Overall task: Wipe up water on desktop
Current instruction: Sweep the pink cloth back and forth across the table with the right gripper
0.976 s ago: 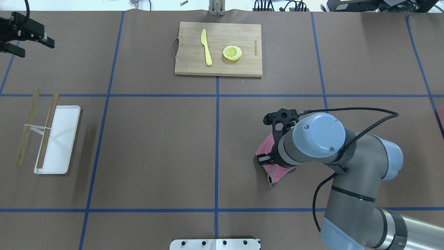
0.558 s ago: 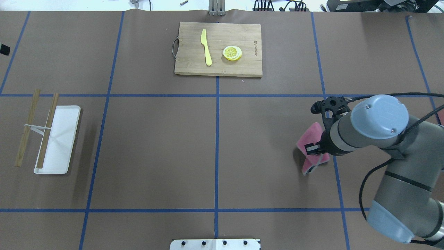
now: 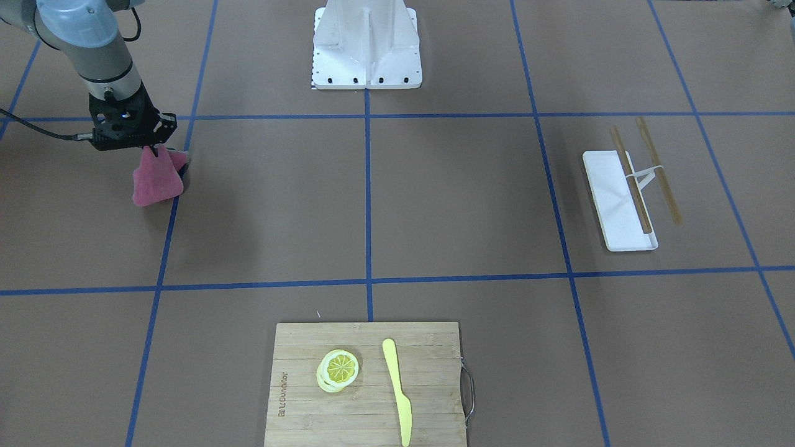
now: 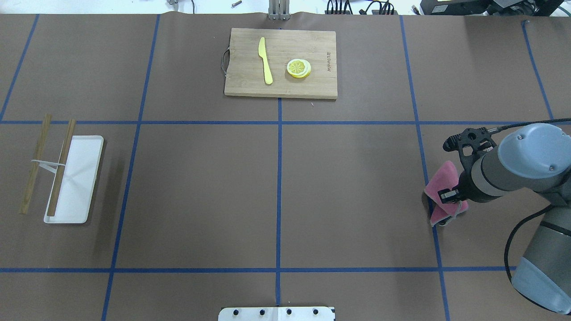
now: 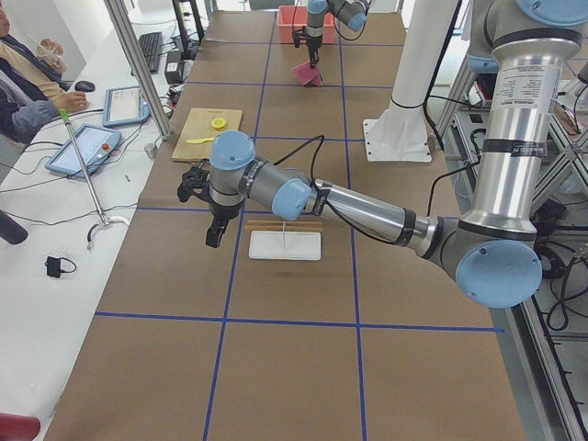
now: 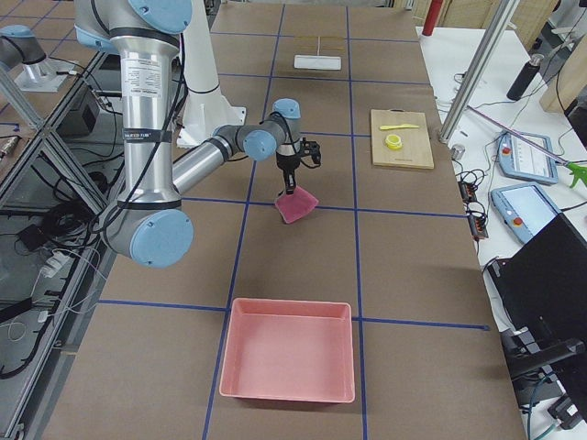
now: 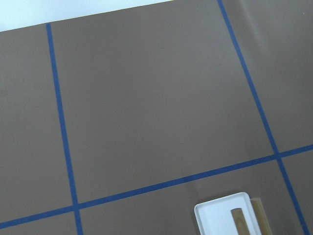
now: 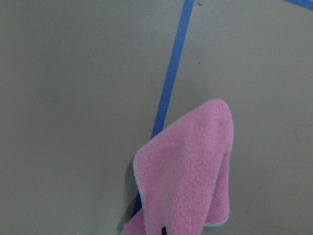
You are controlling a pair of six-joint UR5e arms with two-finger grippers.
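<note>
The desktop (image 4: pixel 200 187) is a brown sheet crossed by blue tape lines; I see no water on it. My right gripper (image 4: pixel 454 197) is shut on a pink cloth (image 4: pixel 441 182), which hangs folded from it over a blue tape line at the right. The cloth also shows in the front view (image 3: pixel 155 180), the right side view (image 6: pixel 295 203) and the right wrist view (image 8: pixel 190 176). Its lower end is at or just above the desktop; I cannot tell which. My left gripper (image 5: pixel 213 237) shows only in the left side view, above the desktop by the white tray; it is open.
A bamboo cutting board (image 4: pixel 321 84) with a yellow knife (image 4: pixel 265 60) and a lemon slice (image 4: pixel 298 67) lies at the far middle. A white tray (image 4: pixel 73 178) with two wooden sticks lies at the left. A pink bin (image 6: pixel 287 348) stands at the right end.
My right arm has carried the pink cloth to the right, from right of centre to the first tape line right of the centre one. My left gripper has left the overhead view at its top left.
</note>
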